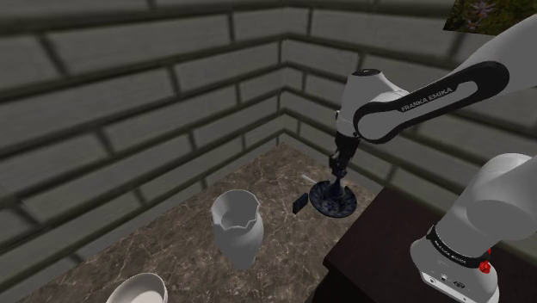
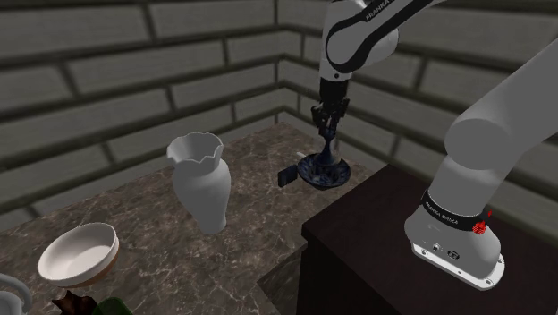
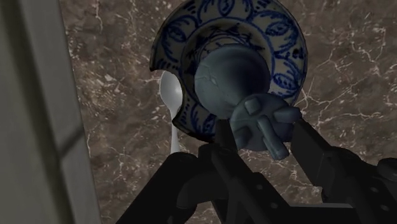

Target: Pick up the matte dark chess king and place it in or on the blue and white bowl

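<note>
The dark grey chess king (image 3: 238, 79) stands upright in the blue and white bowl (image 3: 286, 38), its cross top between my fingers. My black gripper (image 3: 262, 135) is shut on the king's upper part. In the shoulder view the gripper (image 1: 338, 163) points straight down over the bowl (image 1: 334, 201) near the wall corner, with the king (image 1: 336, 179) reaching down into the bowl. The second exterior view shows the same: gripper (image 2: 327, 125), king (image 2: 327, 150), bowl (image 2: 324, 172). Whether the king's base touches the bowl's bottom I cannot tell.
A white spoon (image 3: 168, 102) lies on the marble surface, partly under the bowl. A small dark block (image 1: 299, 204) sits beside the bowl. A white vase (image 1: 237, 225) and a white bowl (image 1: 138, 291) stand nearer the front. Brick walls close the corner behind.
</note>
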You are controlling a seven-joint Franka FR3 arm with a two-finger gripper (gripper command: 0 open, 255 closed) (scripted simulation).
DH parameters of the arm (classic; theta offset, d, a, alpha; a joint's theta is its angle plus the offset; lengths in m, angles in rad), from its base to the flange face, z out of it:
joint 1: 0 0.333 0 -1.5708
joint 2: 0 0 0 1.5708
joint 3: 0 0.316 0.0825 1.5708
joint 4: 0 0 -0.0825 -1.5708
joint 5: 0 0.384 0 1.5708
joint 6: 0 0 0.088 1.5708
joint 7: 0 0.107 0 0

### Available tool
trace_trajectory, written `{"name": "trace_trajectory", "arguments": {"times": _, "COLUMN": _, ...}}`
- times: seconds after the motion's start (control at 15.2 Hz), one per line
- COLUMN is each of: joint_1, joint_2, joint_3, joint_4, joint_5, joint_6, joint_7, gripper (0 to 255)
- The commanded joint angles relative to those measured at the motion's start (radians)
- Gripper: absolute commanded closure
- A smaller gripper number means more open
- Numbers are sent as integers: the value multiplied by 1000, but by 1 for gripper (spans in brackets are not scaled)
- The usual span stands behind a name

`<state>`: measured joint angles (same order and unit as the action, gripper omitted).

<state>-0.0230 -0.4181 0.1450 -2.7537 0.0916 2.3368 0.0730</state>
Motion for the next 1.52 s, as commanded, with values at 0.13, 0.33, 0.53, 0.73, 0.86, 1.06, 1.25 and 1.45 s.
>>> {"name": "trace_trajectory", "arguments": {"times": 0.13, "joint_1": -2, "joint_2": 49, "joint_3": 4, "joint_4": -21, "joint_5": -1, "joint_6": 71, "joint_7": 0, "gripper": 255}}
{"name": "trace_trajectory", "arguments": {"times": 0.33, "joint_1": -3, "joint_2": 68, "joint_3": 5, "joint_4": -28, "joint_5": -1, "joint_6": 98, "joint_7": 1, "gripper": 255}}
{"name": "trace_trajectory", "arguments": {"times": 0.53, "joint_1": -3, "joint_2": 69, "joint_3": 5, "joint_4": -28, "joint_5": -1, "joint_6": 98, "joint_7": 1, "gripper": 255}}
{"name": "trace_trajectory", "arguments": {"times": 0.73, "joint_1": -3, "joint_2": 69, "joint_3": 5, "joint_4": -28, "joint_5": -1, "joint_6": 98, "joint_7": 1, "gripper": 255}}
{"name": "trace_trajectory", "arguments": {"times": 0.86, "joint_1": -3, "joint_2": 69, "joint_3": 5, "joint_4": -28, "joint_5": -1, "joint_6": 98, "joint_7": 1, "gripper": 0}}
{"name": "trace_trajectory", "arguments": {"times": 1.06, "joint_1": -3, "joint_2": 69, "joint_3": 5, "joint_4": -28, "joint_5": -1, "joint_6": 98, "joint_7": 1, "gripper": 0}}
{"name": "trace_trajectory", "arguments": {"times": 1.25, "joint_1": -1, "joint_2": 6, "joint_3": 0, "joint_4": -1, "joint_5": -1, "joint_6": 8, "joint_7": -1, "gripper": 0}}
{"name": "trace_trajectory", "arguments": {"times": 1.45, "joint_1": -1, "joint_2": -42, "joint_3": -6, "joint_4": 29, "joint_5": -2, "joint_6": -70, "joint_7": -2, "gripper": 0}}
